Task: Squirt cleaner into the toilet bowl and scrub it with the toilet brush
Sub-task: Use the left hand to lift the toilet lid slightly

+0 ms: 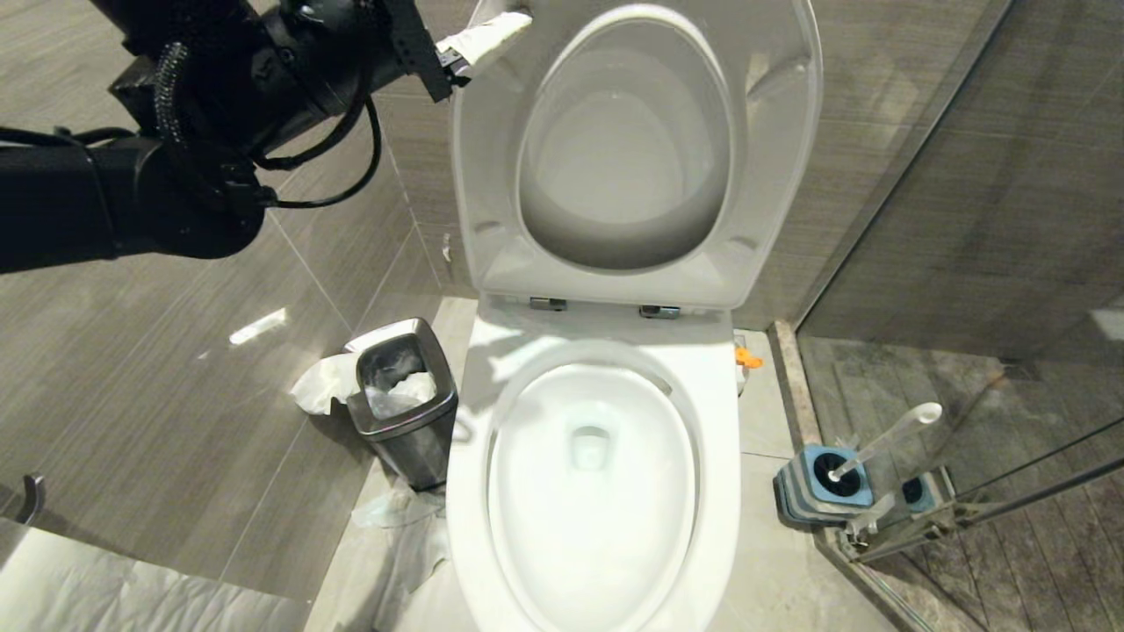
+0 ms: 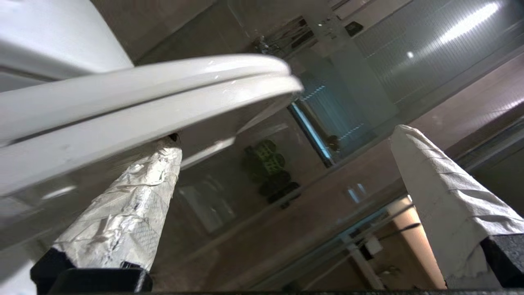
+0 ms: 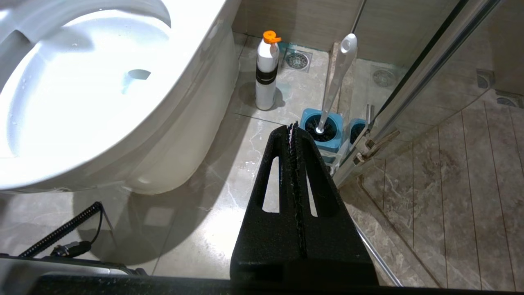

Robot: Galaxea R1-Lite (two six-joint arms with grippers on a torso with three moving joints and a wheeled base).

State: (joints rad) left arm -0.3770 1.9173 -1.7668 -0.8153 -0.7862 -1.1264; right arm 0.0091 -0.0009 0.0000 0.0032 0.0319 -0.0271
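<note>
the left gripper point(image 1: 487, 39) was raised at the upper left edge of the upright seat and lid point(image 1: 773, 105), its paper-wrapped fingers point(image 2: 123, 213) spread wide apart and clamped on nothing; in the left wrist view one finger lay close under the rim of the seat, and contact could not be confirmed. the right gripper point(image 3: 292, 131) was parked low beside the toilet, fingers pressed together and empty. the toilet bowl point(image 1: 588, 491) stood open below, with only a faint blue tint near the drain. the toilet brush point(image 1: 882, 439) stood in its blue holder point(image 1: 821, 483) on the floor at the right side of the toilet, against the glass shower partition point(image 1: 983, 263). a white bottle with an orange cap point(image 3: 267, 73) stood on the floor between the toilet base and the holder. a steel waste bin point(image 1: 404, 404) stood on the floor at the left side. risk assessment: the seat and lid appeared to lean on the wall with little margin, so a finger dragging the rim could tip them down over the bowl. the brush handle leaned near the glass, so a misjudged reach could strike the partition or topple the holder.
</note>
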